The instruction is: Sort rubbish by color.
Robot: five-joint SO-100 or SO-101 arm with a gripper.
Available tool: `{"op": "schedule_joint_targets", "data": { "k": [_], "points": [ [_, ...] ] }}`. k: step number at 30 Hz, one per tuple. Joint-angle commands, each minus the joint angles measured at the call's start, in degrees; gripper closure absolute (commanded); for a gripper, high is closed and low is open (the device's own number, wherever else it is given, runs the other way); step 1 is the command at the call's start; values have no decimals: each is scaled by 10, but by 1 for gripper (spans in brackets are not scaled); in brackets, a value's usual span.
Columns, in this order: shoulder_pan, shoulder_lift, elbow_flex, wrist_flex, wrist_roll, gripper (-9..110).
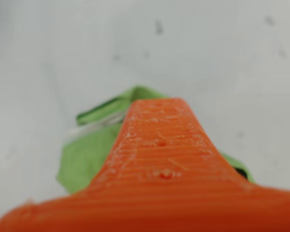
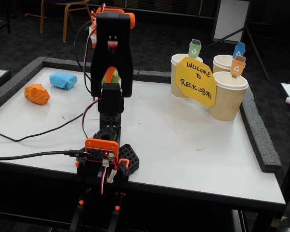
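Green lump (image 1: pixel 84 157) under blurred orange gripper (image 1: pixel 157 104), grip unclear, orange lump (image 2: pixel 37 94) and blue lump (image 2: pixel 63 79) apart on table (image 2: pixel 183 140)

A blurred orange ribbed plastic gripper finger (image 1: pixel 159 145) overlaps a crumpled green paper lump (image 1: pixel 84 159) above a pale table surface (image 1: pixel 232 63).

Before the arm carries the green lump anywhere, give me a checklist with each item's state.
1. Green lump in the gripper: ok, it shows green behind the orange finger in the wrist view.
2. Grip closed firmly: cannot tell, the second finger is hidden.
3. Lump lifted off the white table: cannot tell.
4. Cup with the green tag upright: ok.
5. Path to the cups free: ok, bare table between.
6. Orange lump and blue lump out of the way: ok, far left in the fixed view.
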Motion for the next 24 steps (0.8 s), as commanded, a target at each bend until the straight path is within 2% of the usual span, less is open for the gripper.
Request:
{"op": "schedule_joint_targets", "data": {
  "k": [1, 11, 24],
  "points": [
    [-11, 394, 18, 25, 2, 101],
    [-11, 593, 70, 107, 2, 101],
    [25, 659, 91, 156, 2, 101]
  ]
}}
